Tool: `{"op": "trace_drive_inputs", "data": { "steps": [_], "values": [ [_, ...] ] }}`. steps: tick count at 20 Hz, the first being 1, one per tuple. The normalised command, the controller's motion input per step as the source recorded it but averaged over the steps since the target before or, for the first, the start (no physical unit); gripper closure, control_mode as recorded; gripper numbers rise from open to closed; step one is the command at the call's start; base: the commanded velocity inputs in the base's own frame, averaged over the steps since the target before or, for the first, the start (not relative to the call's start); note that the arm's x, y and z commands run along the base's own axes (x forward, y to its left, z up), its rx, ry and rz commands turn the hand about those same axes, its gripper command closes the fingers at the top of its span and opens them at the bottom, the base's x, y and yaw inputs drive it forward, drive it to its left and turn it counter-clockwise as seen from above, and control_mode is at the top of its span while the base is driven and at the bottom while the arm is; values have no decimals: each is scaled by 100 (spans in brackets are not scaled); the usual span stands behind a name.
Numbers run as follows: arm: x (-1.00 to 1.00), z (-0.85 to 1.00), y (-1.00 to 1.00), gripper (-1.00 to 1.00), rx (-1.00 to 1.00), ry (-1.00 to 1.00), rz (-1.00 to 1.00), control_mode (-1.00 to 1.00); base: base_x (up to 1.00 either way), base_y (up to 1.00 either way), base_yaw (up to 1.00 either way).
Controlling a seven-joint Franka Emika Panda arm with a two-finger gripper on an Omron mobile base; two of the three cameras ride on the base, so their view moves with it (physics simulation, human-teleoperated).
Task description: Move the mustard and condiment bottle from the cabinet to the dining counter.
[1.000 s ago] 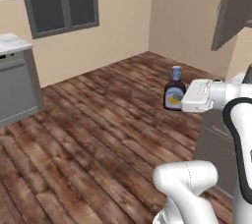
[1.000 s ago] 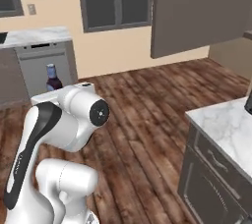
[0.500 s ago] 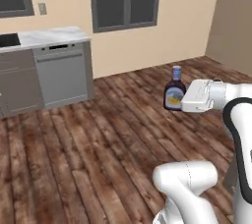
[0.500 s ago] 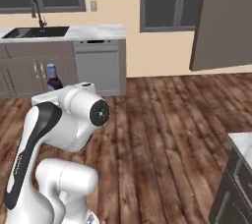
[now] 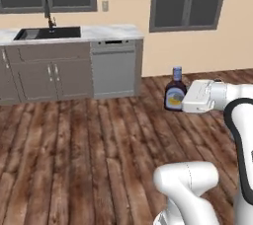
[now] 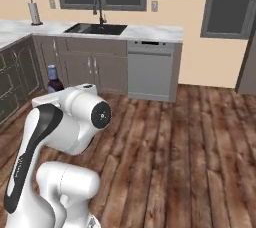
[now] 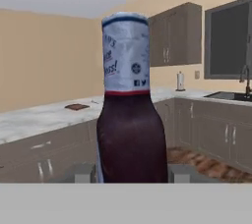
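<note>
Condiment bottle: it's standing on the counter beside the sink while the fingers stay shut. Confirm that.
Not on the counter. The condiment bottle is held upright in the air, clamped between the shut fingers, above the wood floor. The left base view shows it.

Around the grey stainless dishwasher [image 5: 113, 68], the brown wooden plank floor [image 5: 74, 155] lies open in front. The grey base cabinets [image 5: 47, 73] under the white marble countertop [image 6: 150, 32] wall off the space beside it, with the black faucet [image 6: 98, 7] rising above.

Condiment bottle [image 5: 175, 91] upright in claw [image 7: 132, 173]
</note>
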Motion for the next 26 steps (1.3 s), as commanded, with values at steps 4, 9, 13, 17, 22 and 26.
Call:
{"op": "trace_drive_inputs", "data": {
  "steps": [4, 9, 13, 17, 22, 26],
  "values": [
    [0, 0, 0, 100, 0, 0, 0, 100, -14, 0, 47],
    [0, 0, 0, 100, 0, 0, 0, 100, -11, 0, 47],
    [0, 0, 0, 100, 0, 0, 0, 100, -7, 0, 47],
    [0, 0, 0, 100, 0, 0, 0, 100, -6, 0, 47],
    [0, 0, 0, 100, 0, 0, 0, 100, -5, 0, 47],
    [0, 0, 0, 100, 0, 0, 0, 100, -9, 1, 45]
  ]
}}
